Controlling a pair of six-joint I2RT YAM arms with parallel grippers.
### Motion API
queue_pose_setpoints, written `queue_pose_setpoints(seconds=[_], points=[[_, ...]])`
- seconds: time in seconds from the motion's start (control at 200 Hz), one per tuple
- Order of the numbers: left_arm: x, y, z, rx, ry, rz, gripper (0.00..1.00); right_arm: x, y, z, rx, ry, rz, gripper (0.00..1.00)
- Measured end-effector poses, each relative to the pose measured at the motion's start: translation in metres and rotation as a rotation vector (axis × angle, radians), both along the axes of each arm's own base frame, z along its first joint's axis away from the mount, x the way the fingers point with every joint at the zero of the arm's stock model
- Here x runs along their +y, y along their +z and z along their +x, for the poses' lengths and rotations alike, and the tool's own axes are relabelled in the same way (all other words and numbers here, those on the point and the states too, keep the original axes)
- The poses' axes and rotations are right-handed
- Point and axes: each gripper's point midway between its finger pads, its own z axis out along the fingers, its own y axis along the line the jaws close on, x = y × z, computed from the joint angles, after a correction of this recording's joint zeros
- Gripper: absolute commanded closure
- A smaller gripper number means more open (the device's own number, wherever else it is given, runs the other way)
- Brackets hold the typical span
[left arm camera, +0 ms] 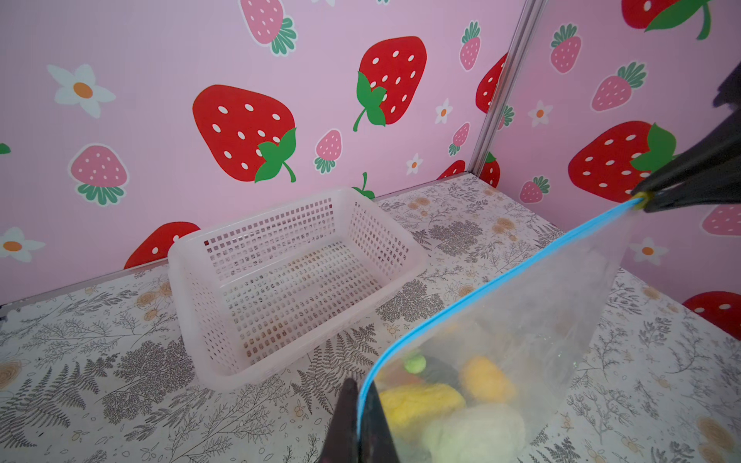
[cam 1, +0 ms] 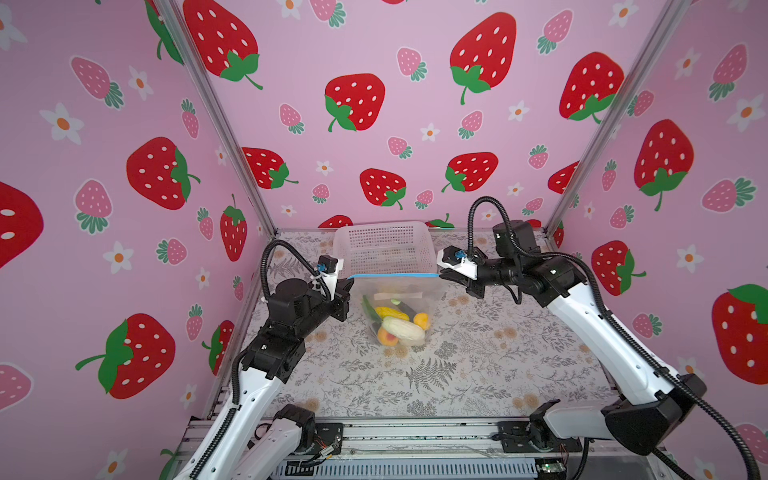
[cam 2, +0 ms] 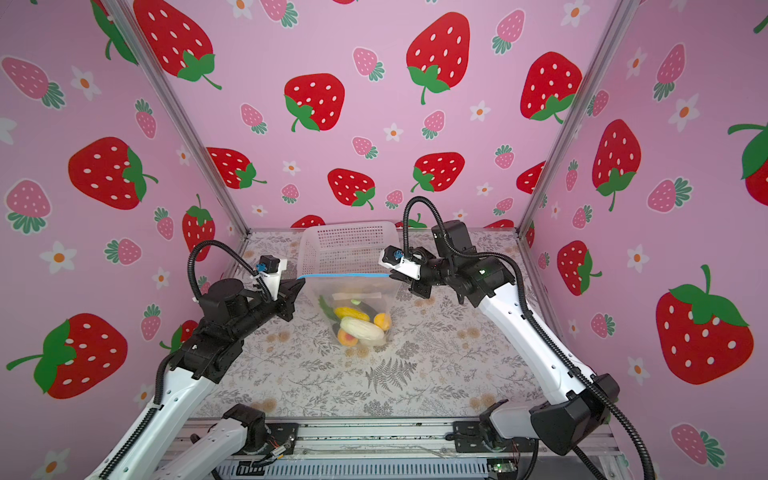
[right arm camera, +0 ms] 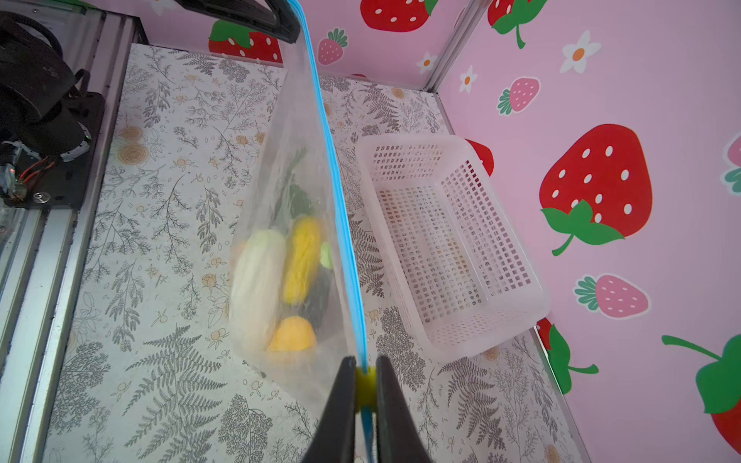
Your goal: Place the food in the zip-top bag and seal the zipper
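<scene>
We find the clear crinkly zip-top bag, toy food inside, hung before the white mesh basket. Its light-blue zipper strip runs taut between both claws. The left gripper pinches one end; the right gripper clamps the small yellow slider at the other. Whether it is sealed throughout we cannot tell.

Clear bag of toy food, zipper taut
</scene>
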Motion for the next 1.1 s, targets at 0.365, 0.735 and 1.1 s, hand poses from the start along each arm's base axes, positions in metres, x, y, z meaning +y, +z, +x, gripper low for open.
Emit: queue_pose_setpoints(seconds=[0.365,0.735,1.1], points=[[0.001,0.0,0.001,0.002,-0.003,-0.007,1.0,0.001,0.002,-0.003,0.019,-0.02,0.008,0.4],[-0.012,0.008,-0.012,-0.026,-0.099,-0.042,1.0,0.117,0.016,-0.018,0.072,0.213,-0.035,0.24],[-0.011,0.013,-0.017,-0.043,-0.099,-0.048,1.0,0.135,-0.005,-0.037,0.151,0.226,-0.153,0.63]])
